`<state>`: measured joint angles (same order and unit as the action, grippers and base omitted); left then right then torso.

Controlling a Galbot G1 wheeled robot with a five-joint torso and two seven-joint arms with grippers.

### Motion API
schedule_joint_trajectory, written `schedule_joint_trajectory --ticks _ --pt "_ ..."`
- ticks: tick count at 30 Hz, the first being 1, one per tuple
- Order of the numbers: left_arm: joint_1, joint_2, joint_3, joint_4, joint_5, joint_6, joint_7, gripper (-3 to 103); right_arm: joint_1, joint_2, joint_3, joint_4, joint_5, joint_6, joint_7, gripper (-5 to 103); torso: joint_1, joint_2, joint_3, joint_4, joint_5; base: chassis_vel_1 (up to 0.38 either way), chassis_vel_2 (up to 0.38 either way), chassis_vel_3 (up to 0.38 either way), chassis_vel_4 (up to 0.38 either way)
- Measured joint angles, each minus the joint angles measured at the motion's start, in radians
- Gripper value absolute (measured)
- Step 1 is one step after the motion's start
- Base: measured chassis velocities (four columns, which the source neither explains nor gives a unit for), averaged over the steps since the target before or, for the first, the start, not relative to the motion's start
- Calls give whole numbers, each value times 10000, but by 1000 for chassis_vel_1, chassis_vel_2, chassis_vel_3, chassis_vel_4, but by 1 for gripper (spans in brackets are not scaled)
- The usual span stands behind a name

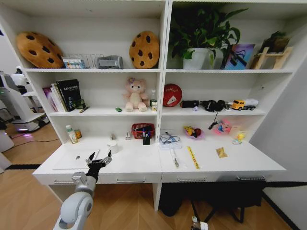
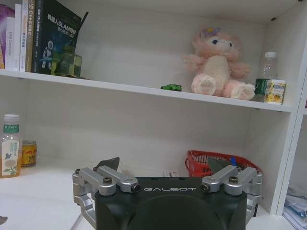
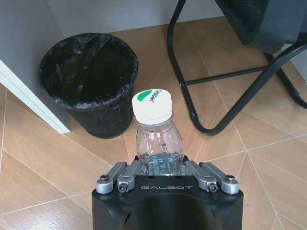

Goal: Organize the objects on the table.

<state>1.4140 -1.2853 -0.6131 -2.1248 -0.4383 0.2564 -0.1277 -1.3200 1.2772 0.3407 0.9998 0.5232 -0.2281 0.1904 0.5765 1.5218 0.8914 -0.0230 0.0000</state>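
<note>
We face a long white table (image 1: 139, 165) joined to tall white shelving (image 1: 163, 72); at its left end the slim laptop (image 1: 76, 160) lies flat, long axis along the front edge, and just to its right the left gripper (image 1: 99, 158) hovers above the top with its fingers spread open. The left wrist view adds the tiny green toy car (image 2: 171, 87) on the shelf beside the pink plush bear (image 2: 218, 64), long axis along the shelf edge. The right wrist view shows the right gripper (image 3: 163, 165) low over the wooden floor (image 3: 43, 158), clamped on an upright clear bottle (image 3: 156, 132), near a black bin (image 3: 88, 79).
</note>
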Motion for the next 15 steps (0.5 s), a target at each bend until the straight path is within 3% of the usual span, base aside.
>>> schedule_joint_trajectory --ticks 15 --pt "0 0 0 -1 0 -1 0 100 -238 53 -30 489 -154 128 43 27 5 -1 1 -3 -1 -66 72 58 -67"
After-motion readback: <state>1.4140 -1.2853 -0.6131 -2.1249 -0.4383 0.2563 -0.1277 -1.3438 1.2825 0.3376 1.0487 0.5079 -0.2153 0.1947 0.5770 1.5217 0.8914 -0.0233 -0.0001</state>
